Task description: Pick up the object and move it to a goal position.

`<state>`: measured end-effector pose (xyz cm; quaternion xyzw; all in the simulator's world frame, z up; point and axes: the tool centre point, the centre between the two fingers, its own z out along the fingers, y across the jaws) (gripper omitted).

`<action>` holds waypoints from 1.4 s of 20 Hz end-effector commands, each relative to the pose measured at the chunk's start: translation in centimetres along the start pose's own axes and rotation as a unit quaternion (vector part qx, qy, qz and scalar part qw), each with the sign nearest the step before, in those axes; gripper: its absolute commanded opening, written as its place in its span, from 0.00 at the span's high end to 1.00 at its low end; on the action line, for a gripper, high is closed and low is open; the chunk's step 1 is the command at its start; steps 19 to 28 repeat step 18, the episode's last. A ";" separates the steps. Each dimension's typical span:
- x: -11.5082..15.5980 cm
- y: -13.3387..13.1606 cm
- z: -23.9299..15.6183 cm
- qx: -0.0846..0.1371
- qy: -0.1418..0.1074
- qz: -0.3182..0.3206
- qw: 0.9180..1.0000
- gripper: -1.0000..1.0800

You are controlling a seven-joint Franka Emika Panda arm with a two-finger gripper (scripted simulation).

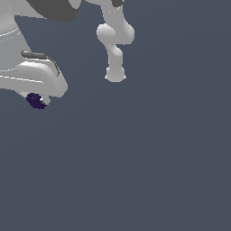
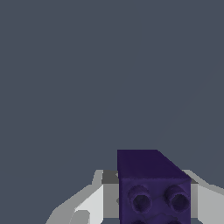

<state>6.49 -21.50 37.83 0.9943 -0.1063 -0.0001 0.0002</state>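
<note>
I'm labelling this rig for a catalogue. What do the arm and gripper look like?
The arm is smooth, rounded and white-grey, with a dark grey band near the top of the exterior view and a thin dark cable-like loop over the wrist housing. The gripper has pale white-grey fingers on a grey base. No markings show.

Matt dark-purple plastic-looking block (image 2: 153,192) with round studs — smooth, softly glossy white hand (image 2: 148,199) shells.

Simulated scene, flat featureless slate-grey ground (image 1: 149,171), smooth rendered white-grey robot arm (image 1: 115,45), no real-room furnishings
</note>
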 end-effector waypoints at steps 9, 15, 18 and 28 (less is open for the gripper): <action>1.3 0.7 -2.0 0.000 0.000 0.000 1.000 1.00; 1.5 0.8 -2.3 0.000 0.000 0.000 1.000 1.00; 1.6 0.8 -2.3 0.000 0.000 0.000 1.000 1.00; 1.6 0.8 -2.3 0.000 0.000 0.000 1.000 1.00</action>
